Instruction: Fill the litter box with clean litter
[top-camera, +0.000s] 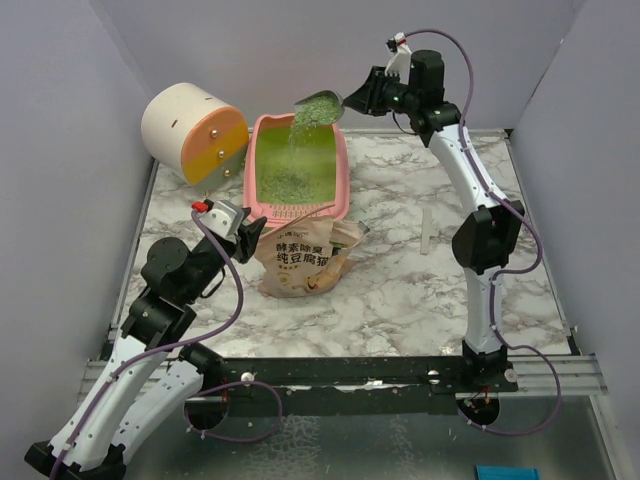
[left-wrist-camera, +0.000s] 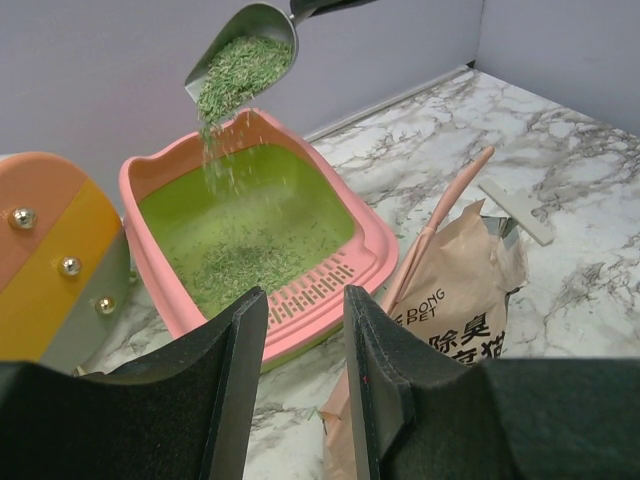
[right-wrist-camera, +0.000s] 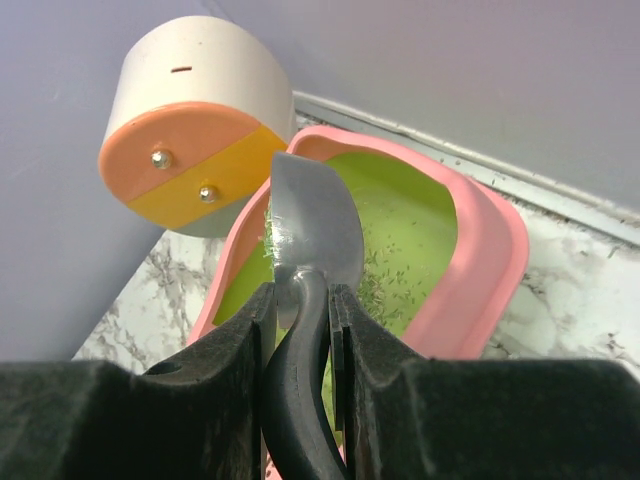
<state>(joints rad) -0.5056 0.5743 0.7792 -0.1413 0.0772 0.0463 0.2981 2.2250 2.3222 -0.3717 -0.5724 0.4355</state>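
While the right hand, clamped on the black handle of the grey metal scoop, tips that scoop above the far end of the litter box, clean litter falls in a thin stream onto the lime-green floor. The box sits at the back of the marble bench, its slotted ledge toward the arms. A cream-and-orange cylinder lies just beside it on the left, and an open tan pouch stands at its near end. The left hand hovers high beside the pouch, fingers apart and holding nothing.

Progress, as judged: filling is under way but far from complete. Granules form only a sparse, patchy scatter, thickest toward the ledge, and bare green plastic shows across most of the floor. The scoop is heaped in the left wrist view, so most of this load is not yet delivered. Several more scoopfuls would likely be needed to reach an even layer.
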